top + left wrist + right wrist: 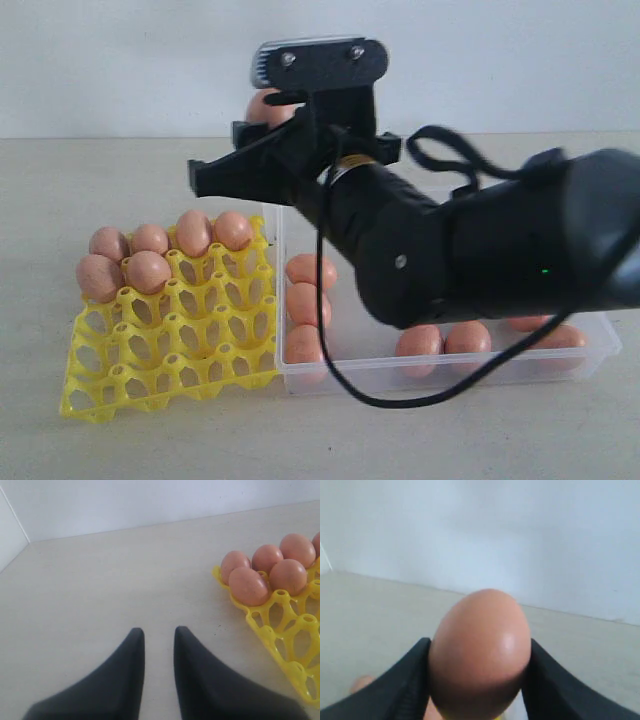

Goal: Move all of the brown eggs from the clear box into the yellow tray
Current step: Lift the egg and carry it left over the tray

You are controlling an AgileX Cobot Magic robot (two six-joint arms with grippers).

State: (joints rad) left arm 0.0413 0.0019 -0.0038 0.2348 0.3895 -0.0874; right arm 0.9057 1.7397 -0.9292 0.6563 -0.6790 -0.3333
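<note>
Beige tabletop (150, 440), we are counting six brown eggs (147, 271) sitting in yellow tray (170, 380), seven showing in clear box (440, 375), right gripper (264, 106) hanging high above, left gripper (159, 635) hovering slightly parted, gripping nothing, six tray eggs nearby, right fingers (400, 685) pinching one brown egg (479, 652)

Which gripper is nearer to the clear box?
Right. The right gripper holds a brown egg raised above the tray-side edge of the clear box; the left gripper hovers over the table beyond the yellow tray.
</note>
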